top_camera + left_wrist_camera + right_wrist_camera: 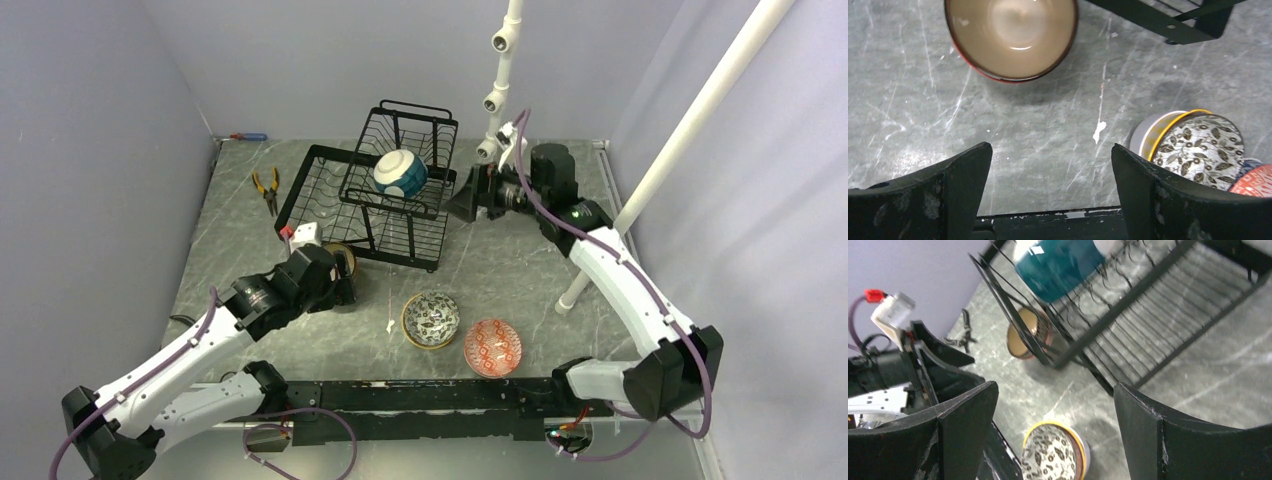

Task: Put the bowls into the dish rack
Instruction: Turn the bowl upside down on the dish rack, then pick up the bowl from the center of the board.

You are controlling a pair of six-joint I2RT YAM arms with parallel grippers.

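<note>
The black wire dish rack (318, 190) stands at mid-table with a teal-and-white bowl (400, 172) lying in its raised tier. A brown bowl (345, 258) sits upright on the table at the rack's near-left corner. My left gripper (340, 282) hovers just short of it, open and empty; the left wrist view shows the brown bowl (1012, 35) ahead of the spread jaws (1052, 155). My right gripper (460, 204) hangs just right of the rack, open and empty (1055, 395). A yellow-rimmed leaf-patterned bowl (431, 319) and a red-patterned bowl (492, 347) sit near the front.
Orange-handled pliers (266, 188) lie left of the rack. A white pipe stand (497, 95) rises behind my right arm, and a slanted white pipe (690, 130) crosses the right side. Grey walls close in the table on three sides.
</note>
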